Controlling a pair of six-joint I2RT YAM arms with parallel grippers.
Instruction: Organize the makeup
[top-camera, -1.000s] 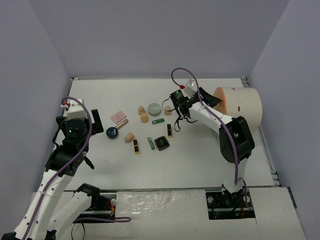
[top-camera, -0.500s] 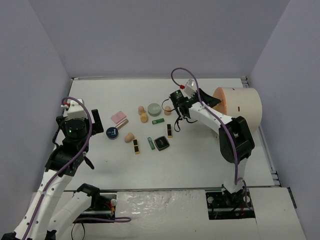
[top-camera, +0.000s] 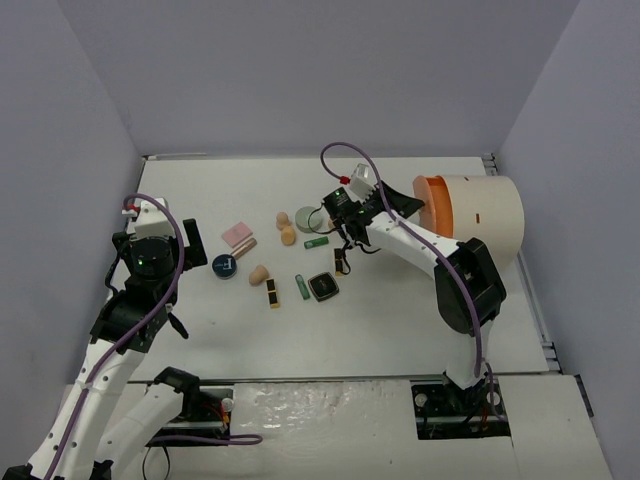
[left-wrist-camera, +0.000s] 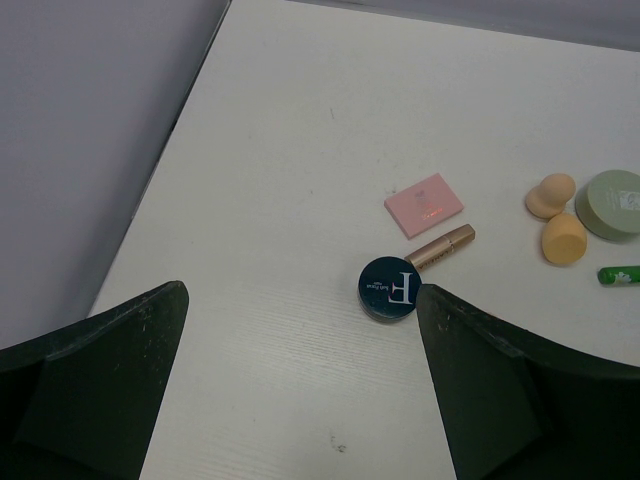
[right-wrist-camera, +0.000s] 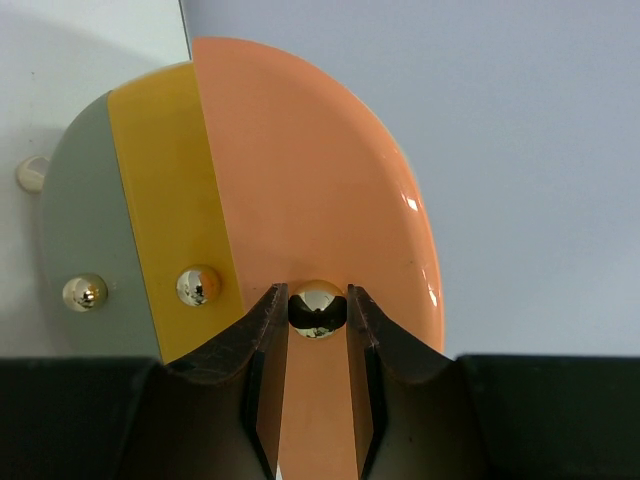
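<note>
The right end effector (top-camera: 413, 200) has moved back from the cream drum (top-camera: 490, 215), toward the makeup, and it grips the golden knob (right-wrist-camera: 318, 308) directly between its tips. The orange drawer (top-camera: 435, 193) has come along with it and now stands further out of the drum's face than before. Behind the end effector, the wrist now covers part of the pale green compact (top-camera: 306, 216). The peach sponge that lay just beside this compact is now hidden under the wrist.
</note>
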